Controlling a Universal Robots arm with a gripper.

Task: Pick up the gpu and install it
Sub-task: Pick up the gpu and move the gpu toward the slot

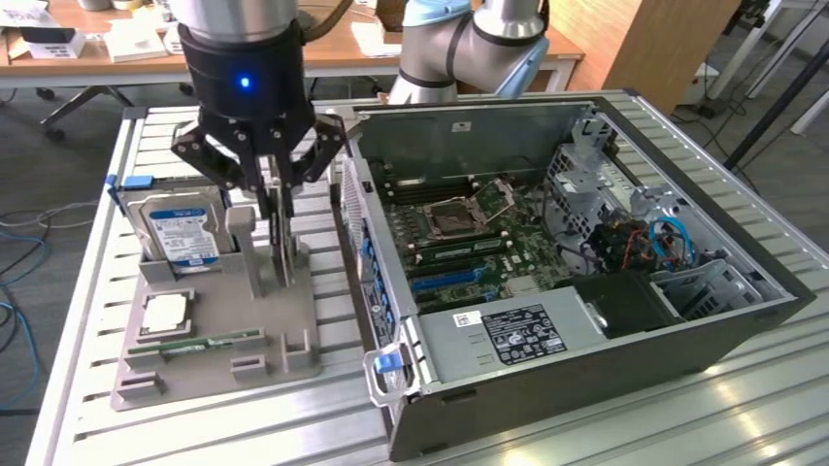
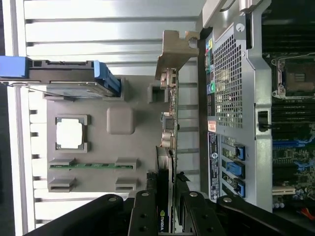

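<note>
The gpu (image 1: 283, 260) is a thin dark card held on edge above the grey holder (image 1: 220, 316), next to the open computer case (image 1: 725, 330). In the wrist view the gpu (image 2: 167, 132) runs edge-on away from the camera, its silver bracket (image 2: 173, 49) at the far end. My gripper (image 1: 278, 206) has come down over the card from above. Its two black fingers (image 2: 146, 206) press against either side of the card's top edge, shut on it. The card's lower edge is clear of the holder.
The holder (image 2: 120, 147) carries a blue-labelled hard drive (image 1: 182, 228), a CPU (image 1: 166, 313) and a green RAM stick (image 1: 194, 342). The case's perforated rear wall (image 2: 229, 83) stands close beside the card. Inside lies the motherboard with blue slots (image 1: 447, 282).
</note>
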